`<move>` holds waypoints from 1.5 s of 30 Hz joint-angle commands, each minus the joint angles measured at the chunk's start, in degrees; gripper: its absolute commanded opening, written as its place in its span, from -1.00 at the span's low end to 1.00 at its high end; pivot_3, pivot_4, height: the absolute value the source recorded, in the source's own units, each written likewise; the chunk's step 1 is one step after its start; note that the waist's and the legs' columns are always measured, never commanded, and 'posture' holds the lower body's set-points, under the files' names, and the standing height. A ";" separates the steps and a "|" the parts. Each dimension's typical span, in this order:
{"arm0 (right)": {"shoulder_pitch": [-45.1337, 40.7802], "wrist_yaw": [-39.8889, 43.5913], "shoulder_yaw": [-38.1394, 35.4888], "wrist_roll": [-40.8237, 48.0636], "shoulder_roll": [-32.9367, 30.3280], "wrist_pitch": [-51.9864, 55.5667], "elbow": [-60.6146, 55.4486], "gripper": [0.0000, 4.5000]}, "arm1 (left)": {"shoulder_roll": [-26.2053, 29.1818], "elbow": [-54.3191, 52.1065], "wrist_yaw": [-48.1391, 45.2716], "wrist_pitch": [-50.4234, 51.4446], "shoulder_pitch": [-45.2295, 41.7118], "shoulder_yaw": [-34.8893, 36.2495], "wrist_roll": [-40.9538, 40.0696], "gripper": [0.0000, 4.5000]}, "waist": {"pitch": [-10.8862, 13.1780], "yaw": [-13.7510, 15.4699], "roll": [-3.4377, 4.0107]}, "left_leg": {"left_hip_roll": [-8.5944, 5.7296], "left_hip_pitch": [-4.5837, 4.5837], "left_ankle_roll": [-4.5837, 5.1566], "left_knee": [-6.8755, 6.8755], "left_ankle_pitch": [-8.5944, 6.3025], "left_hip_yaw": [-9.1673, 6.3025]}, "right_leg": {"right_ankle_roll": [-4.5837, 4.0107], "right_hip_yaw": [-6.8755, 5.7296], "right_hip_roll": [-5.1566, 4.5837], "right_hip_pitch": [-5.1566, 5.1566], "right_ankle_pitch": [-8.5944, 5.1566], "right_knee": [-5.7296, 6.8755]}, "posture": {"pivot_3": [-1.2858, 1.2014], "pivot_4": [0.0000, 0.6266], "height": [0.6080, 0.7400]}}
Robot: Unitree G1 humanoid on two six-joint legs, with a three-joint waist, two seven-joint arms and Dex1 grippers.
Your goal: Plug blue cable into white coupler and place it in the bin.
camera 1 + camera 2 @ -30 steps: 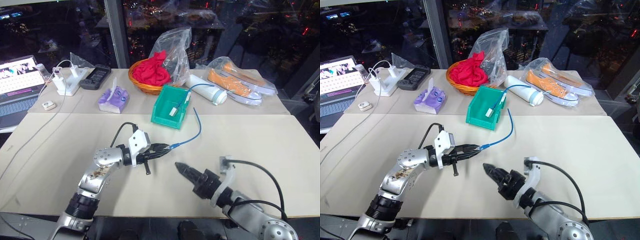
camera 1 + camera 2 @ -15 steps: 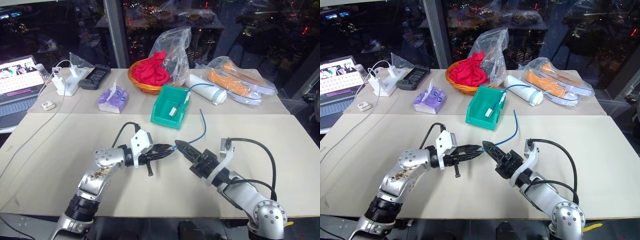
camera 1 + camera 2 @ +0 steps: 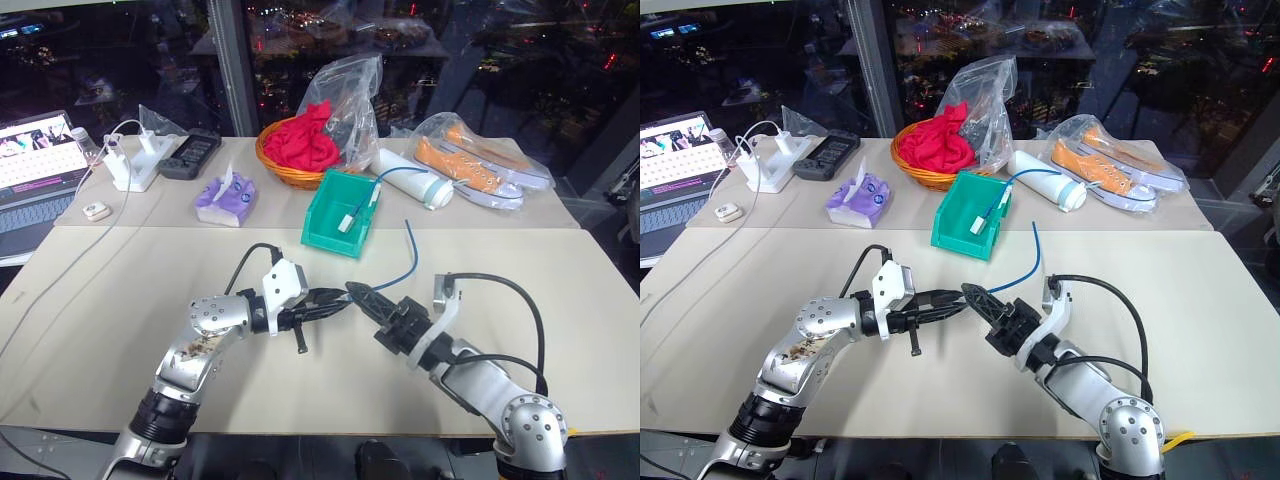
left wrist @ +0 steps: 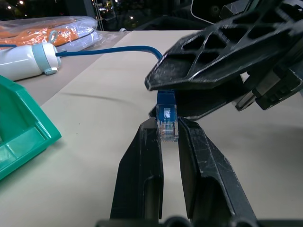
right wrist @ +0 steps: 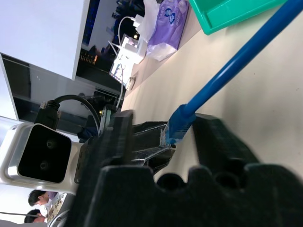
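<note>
- While the clear plug of the thin mid-blue round cable point(image 4: 167, 122) is clamped between the two black fingers of the left gripper point(image 3: 338, 297), the cable is run up and back over the beige table point(image 3: 120, 300) toward a white cylinder with a pale cap point(image 3: 412, 187).
- The plug is held level above the table, near its middle, in front of the small teal-green plastic bin point(image 3: 330, 222).
- The right gripper point(image 3: 357, 293) is placed tip to tip with the left one; its black fingers point(image 5: 218, 142) are set on either side of the blue boot just behind the plug.
- Whether the right fingers are pressed on the boot cannot be told; a narrow gap is seen around the cable in the right wrist view.
- A small white coupler-like piece point(image 3: 349, 222) is seen lying inside the bin, well apart from the plug.
- Behind the bin, a wicker basket with red cloth point(image 3: 298, 146) and bagged orange shoes point(image 3: 478, 165) are noted.
</note>
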 commanded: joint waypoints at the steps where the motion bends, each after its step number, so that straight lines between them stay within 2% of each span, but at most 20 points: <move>1: -0.45 0.42 0.47 1.74 0.01 -1.79 -1.71 -0.78 | 0.46 -2.26 -0.22 0.20 -0.48 -0.40 -0.82 -0.97 | 0.00 -0.01 0.00 | 0.00 0.00 0.00 0.00 0.00 0.00 | 0.00 0.00 0.00 0.00 0.00 0.00 | 0.03 -0.52 0.73; 3: -0.31 0.52 0.61 1.80 -0.21 -2.07 -1.87 -0.97 | 0.61 -2.34 -0.21 0.30 -0.41 -0.42 -0.99 -0.97 | 0.00 -0.06 0.00 | 0.00 0.00 0.00 0.00 0.00 0.00 | 0.00 0.00 0.00 0.00 0.00 0.00 | 0.03 -0.52 0.73; 33: -0.92 2.11 2.04 1.45 -2.04 -3.87 -2.33 -0.97 | 1.18 -2.19 0.42 0.95 0.13 -0.31 -1.46 -0.97 | 0.00 -0.01 0.00 | 0.00 0.00 0.00 0.00 0.00 0.00 | 0.00 0.00 0.00 0.00 0.00 -0.01 | 0.03 -0.52 0.73; 35: -0.95 2.28 2.09 1.46 -2.15 -3.87 -2.32 -1.00 | 1.03 -2.01 0.39 1.02 0.17 -0.30 -1.68 -0.52 | 0.00 -0.02 0.00 | 0.00 0.00 0.00 0.00 0.00 0.00 | 0.00 0.00 0.00 0.00 0.00 -0.01 | 0.03 -0.52 0.73; 39: -0.98 2.37 0.77 2.11 -2.78 -4.51 -2.74 -1.00 | 1.24 -1.87 0.84 1.78 0.18 0.19 -1.95 0.04 | 0.00 0.01 0.00 | 0.00 0.00 0.00 0.00 0.00 0.00 | 0.00 0.00 0.00 0.00 -0.01 -0.02 | 0.03 -0.52 0.73; 42: -1.11 2.31 -0.88 3.65 -3.16 -5.81 -3.25 -1.00 | 1.64 -1.68 1.72 2.17 0.04 1.86 -2.55 0.04 | 0.01 0.00 0.00 | 0.00 -0.01 0.00 -0.01 0.00 0.00 | 0.01 0.00 0.00 0.00 -0.01 -0.03 | 0.03 -0.52 0.73; 45: -1.08 3.02 -0.48 3.30 -4.19 -5.83 -4.06 -1.00 | 1.79 -2.33 6.55 3.82 0.15 6.16 -2.68 0.04 | 0.01 -0.07 0.00 | 0.00 0.00 0.01 -0.01 0.00 0.00 | 0.00 0.00 0.00 0.00 -0.01 -0.02 | 0.03 -0.52 0.73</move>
